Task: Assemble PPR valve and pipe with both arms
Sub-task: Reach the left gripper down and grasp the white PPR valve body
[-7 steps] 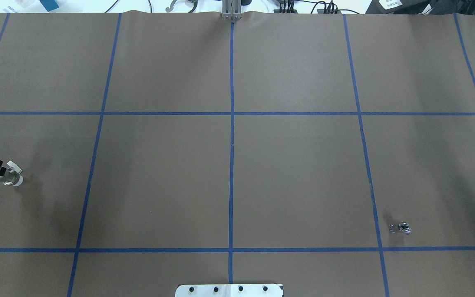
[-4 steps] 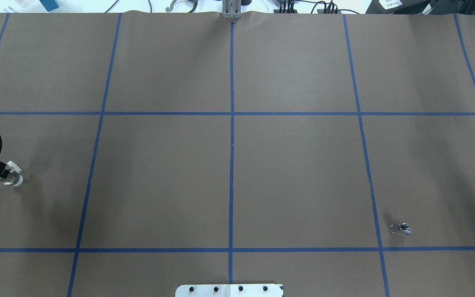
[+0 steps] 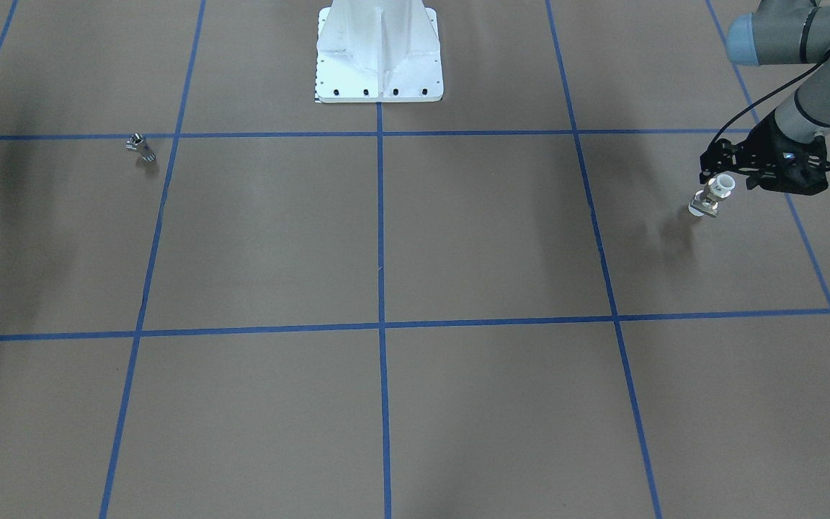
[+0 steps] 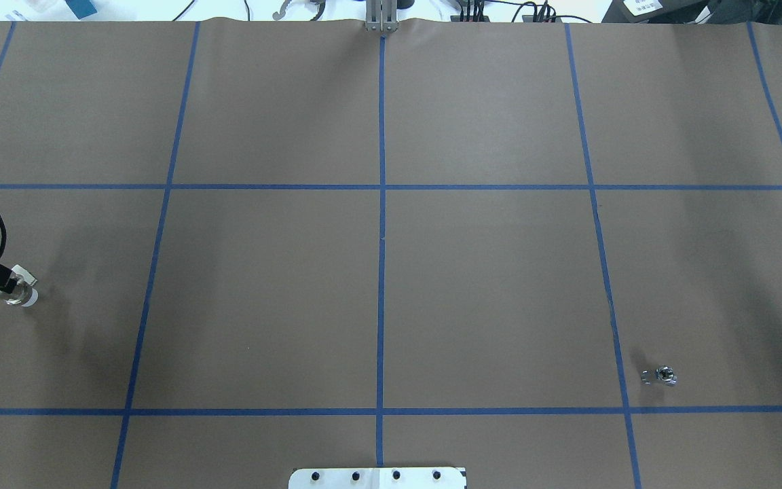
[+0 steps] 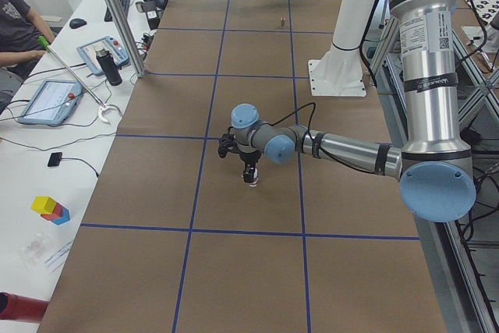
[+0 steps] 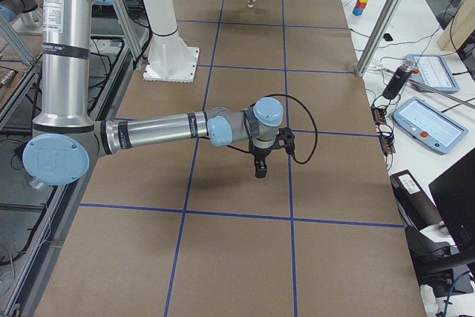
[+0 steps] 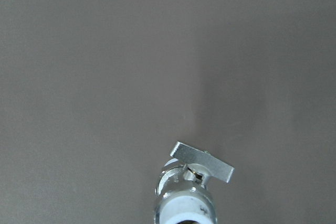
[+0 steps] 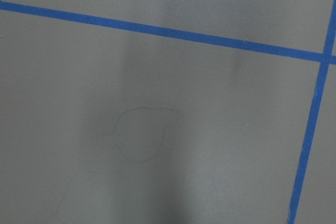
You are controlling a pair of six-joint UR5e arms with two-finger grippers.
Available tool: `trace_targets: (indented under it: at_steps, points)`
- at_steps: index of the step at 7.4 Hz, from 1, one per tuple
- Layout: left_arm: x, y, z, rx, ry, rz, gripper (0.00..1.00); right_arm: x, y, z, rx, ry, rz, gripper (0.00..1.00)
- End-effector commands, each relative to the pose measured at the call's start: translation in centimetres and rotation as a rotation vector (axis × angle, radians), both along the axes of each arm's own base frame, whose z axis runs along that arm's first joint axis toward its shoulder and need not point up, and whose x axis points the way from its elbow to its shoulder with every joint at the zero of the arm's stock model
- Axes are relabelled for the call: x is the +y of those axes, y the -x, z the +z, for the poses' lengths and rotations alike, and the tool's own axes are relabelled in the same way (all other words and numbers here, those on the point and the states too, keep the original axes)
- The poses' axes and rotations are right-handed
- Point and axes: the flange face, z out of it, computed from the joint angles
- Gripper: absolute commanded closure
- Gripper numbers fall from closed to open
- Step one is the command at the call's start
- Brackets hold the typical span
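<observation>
Low down, the PPR valve was seen tilted near the robot's left end of the brown-papered table, white collar uppermost. It was partly covered by the left gripper; whether that was clamped on it could not be told. The pipe was laid well apart, toward the right end, beside a blue tape line. The right gripper was hung over bare paper, its opening unreadable. Alongside, a bench with tablets and coloured blocks was seen.
</observation>
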Motion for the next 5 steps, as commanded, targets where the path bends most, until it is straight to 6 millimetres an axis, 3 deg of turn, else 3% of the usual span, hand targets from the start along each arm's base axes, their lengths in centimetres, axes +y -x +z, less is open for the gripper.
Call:
trace_targets:
  at_steps: [1, 2, 3, 4, 5]
  points:
    - [-0.06, -0.10, 0.23, -0.002, 0.003, 0.001, 0.12, 0.00, 0.01, 0.03, 0.000, 0.001, 0.000, 0.00]
    - [-0.06, -0.10, 0.30, -0.003, 0.005, 0.001, 0.14, 0.00, 0.01, 0.03, 0.000, 0.001, 0.000, 0.00]
    - [-0.06, -0.10, 0.38, -0.004, 0.006, 0.001, 0.28, -0.06, 0.02, -0.04, -0.001, -0.001, 0.000, 0.00]
    - [-0.06, -0.10, 0.38, -0.004, 0.006, 0.001, 0.59, -0.07, 0.03, -0.06, -0.001, -0.002, 0.000, 0.00]
    - [-0.11, -0.13, 0.32, -0.003, 0.006, 0.000, 0.83, -0.07, 0.02, 0.05, 0.001, 0.000, 0.000, 0.00]
